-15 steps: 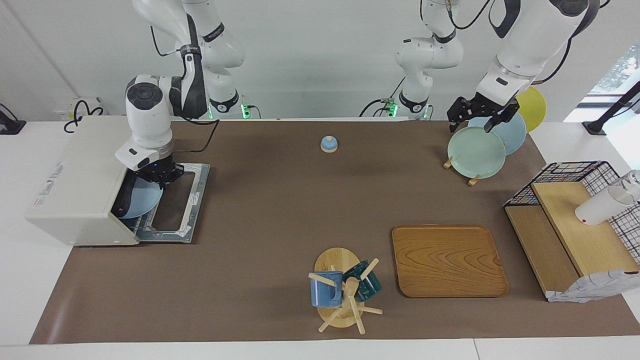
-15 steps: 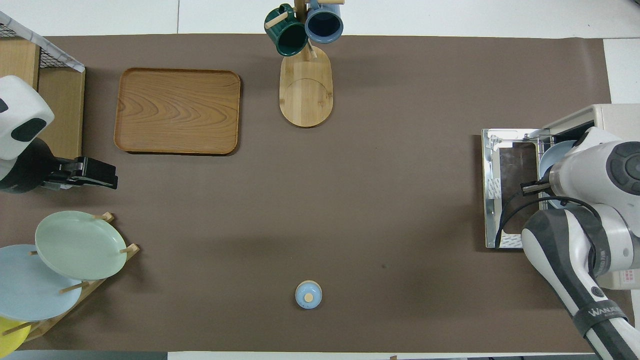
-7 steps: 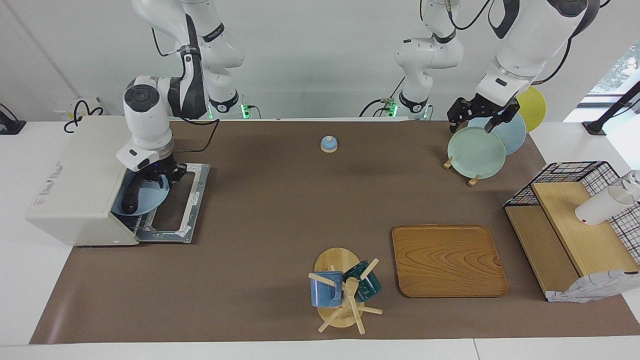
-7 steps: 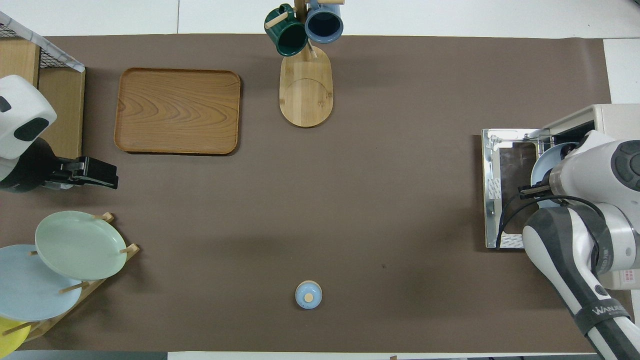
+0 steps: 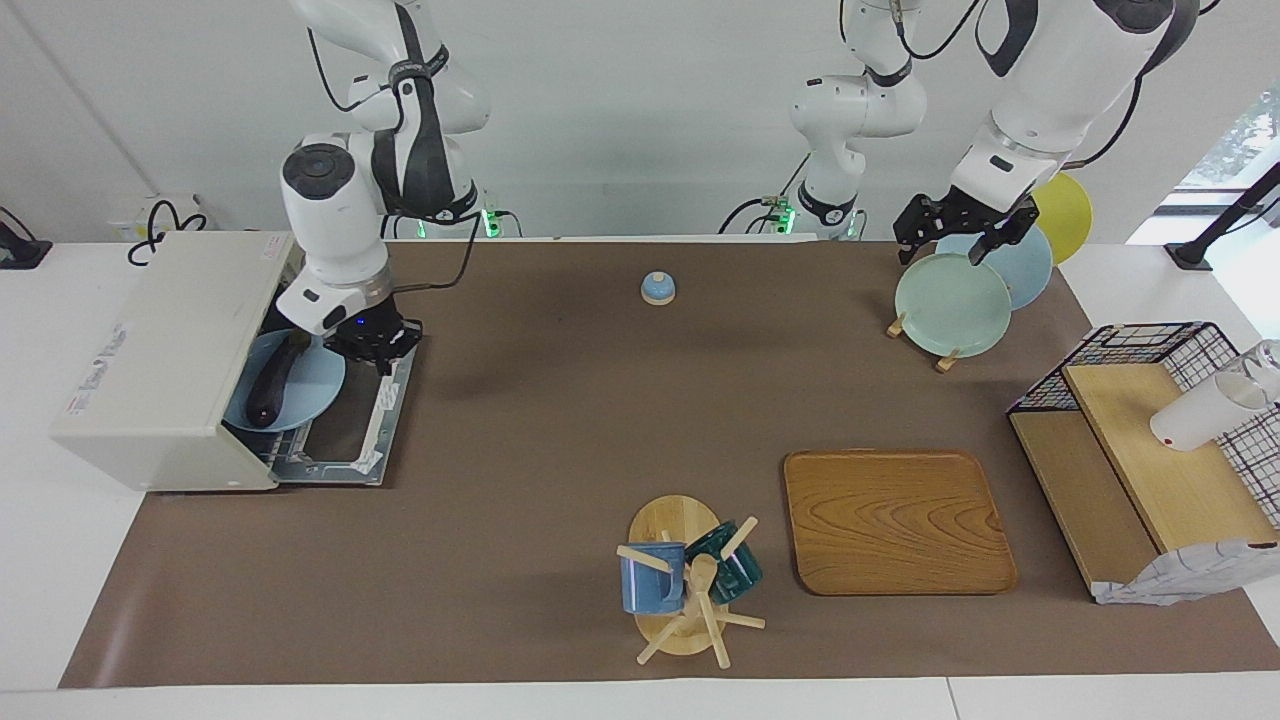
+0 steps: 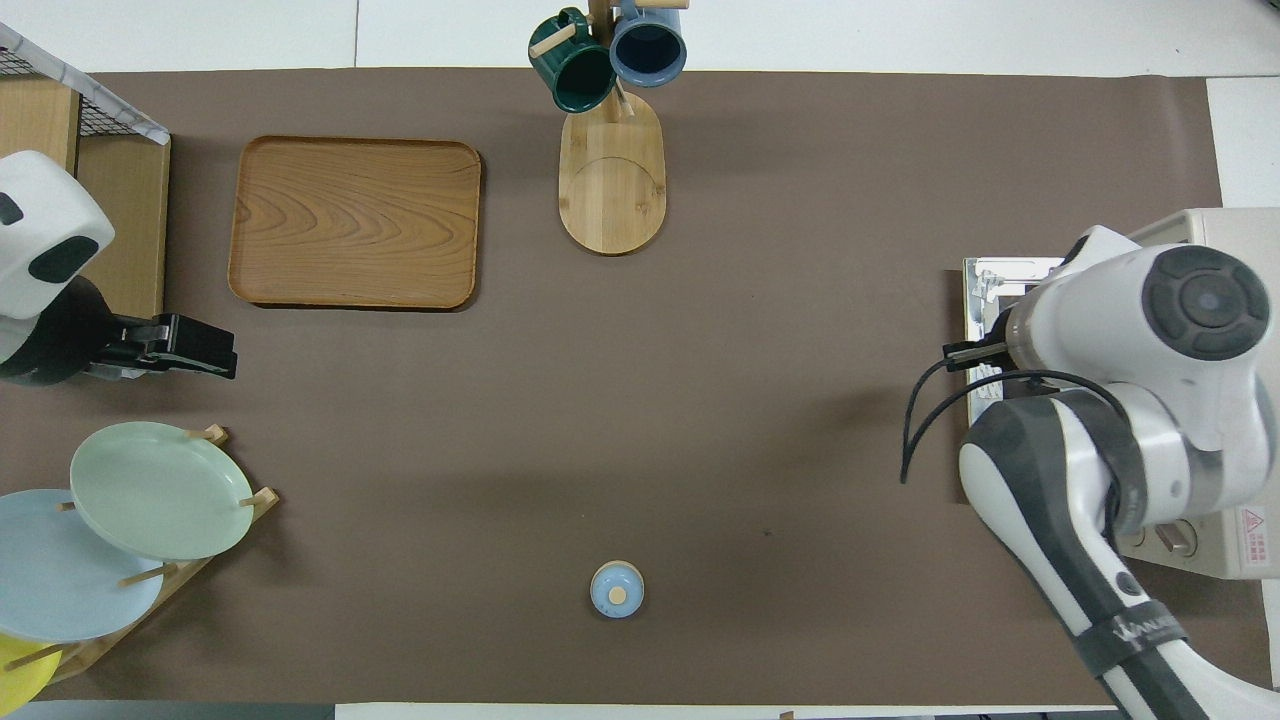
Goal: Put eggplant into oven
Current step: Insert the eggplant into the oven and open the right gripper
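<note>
The dark purple eggplant [image 5: 268,388] lies on a light blue plate [image 5: 315,385] in the mouth of the cream-white oven [image 5: 160,340]. The oven's door [image 5: 345,440] lies open flat on the mat. My right gripper [image 5: 375,345] is shut and empty, out of the oven and over the door edge nearer the robots, clear of the eggplant. In the overhead view the right arm covers the oven [image 6: 1220,235] mouth, so the eggplant is hidden there. My left gripper [image 5: 962,238] waits open above the plate rack.
A small blue bell [image 5: 657,288] sits mid-table near the robots. A rack with a green plate [image 5: 952,305], a wooden tray [image 5: 895,520], a mug tree [image 5: 685,580] and a wire basket [image 5: 1150,440] with wooden shelves stand toward the left arm's end.
My right gripper drew out of the oven mouth and rose toward the table's middle. The eggplant stays on the plate. The left arm has not moved.
</note>
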Available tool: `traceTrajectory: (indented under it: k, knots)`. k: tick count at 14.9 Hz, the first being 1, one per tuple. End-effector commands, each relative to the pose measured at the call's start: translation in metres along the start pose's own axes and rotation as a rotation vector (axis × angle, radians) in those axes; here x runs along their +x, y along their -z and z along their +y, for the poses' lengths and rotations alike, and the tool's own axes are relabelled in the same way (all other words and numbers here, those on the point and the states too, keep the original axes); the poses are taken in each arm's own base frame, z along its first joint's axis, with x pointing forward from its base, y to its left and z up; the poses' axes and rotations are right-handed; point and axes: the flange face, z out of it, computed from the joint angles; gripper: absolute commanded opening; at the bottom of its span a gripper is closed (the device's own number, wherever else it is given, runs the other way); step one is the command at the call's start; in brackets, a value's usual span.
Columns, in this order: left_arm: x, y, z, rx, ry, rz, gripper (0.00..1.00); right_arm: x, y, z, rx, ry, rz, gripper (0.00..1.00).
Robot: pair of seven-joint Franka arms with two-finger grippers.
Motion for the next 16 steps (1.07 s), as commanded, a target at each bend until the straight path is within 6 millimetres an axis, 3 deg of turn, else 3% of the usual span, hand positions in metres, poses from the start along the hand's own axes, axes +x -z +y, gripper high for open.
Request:
traceTrajectory:
  k: [1, 2, 3, 6, 10, 16]
  knots:
    - [-0.002, 0.007, -0.01, 0.021, 0.023, -0.002, 1.0, 0.005, -0.045, -0.039, 0.03, -0.07, -0.007, 0.0]
    - [-0.002, 0.006, -0.013, 0.021, 0.027, -0.004, 1.0, 0.005, -0.058, -0.05, 0.035, -0.084, -0.008, 0.0]
    - [-0.002, 0.006, -0.013, 0.02, 0.028, -0.002, 1.0, 0.005, -0.067, -0.049, 0.034, -0.085, -0.019, 0.0]
    - [-0.002, 0.006, -0.012, 0.021, 0.024, -0.007, 1.0, 0.003, -0.093, -0.022, 0.024, -0.067, -0.052, 0.0]
    - [-0.003, 0.006, -0.01, 0.021, 0.02, -0.008, 1.0, 0.002, -0.097, 0.0, -0.086, 0.044, -0.057, 0.0]
    - [-0.002, 0.006, -0.006, 0.023, 0.013, -0.004, 1.0, 0.0, -0.088, 0.013, -0.183, 0.186, -0.105, 0.0]
